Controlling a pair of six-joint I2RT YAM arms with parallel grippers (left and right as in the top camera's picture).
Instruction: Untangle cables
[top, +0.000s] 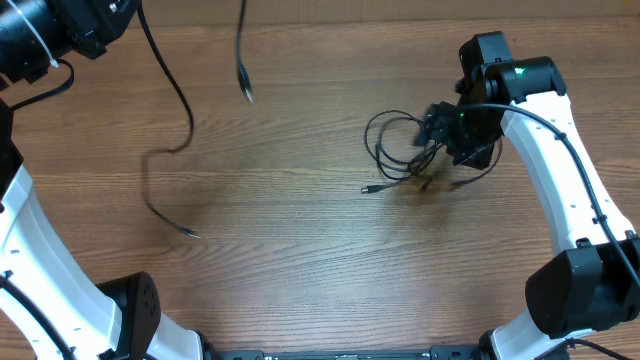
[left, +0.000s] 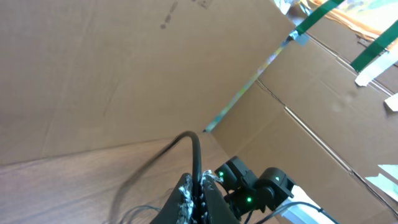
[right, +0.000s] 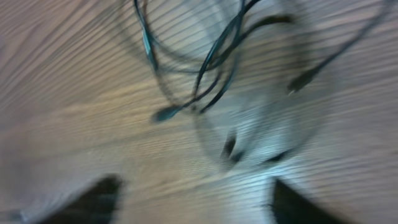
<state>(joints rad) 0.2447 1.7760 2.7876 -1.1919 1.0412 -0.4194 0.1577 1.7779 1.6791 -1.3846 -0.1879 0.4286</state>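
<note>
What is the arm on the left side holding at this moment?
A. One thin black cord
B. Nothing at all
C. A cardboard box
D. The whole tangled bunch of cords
A: in the left wrist view a single cord runs out from between the shut jaws of the left gripper, while the tangle lies apart on the table.

The tangled cables (top: 415, 155) lie on the right half of the worktop (top: 300, 270), directly under the right hand (top: 443, 132). One plug end (top: 368, 188) sticks out to the left of the heap. Over the left half, a single cable (top: 188, 105) runs from inside the left hand (left: 196, 198) down toward the near side. A second strand (top: 242, 60) hangs to its right, well apart from the heap.
</note>
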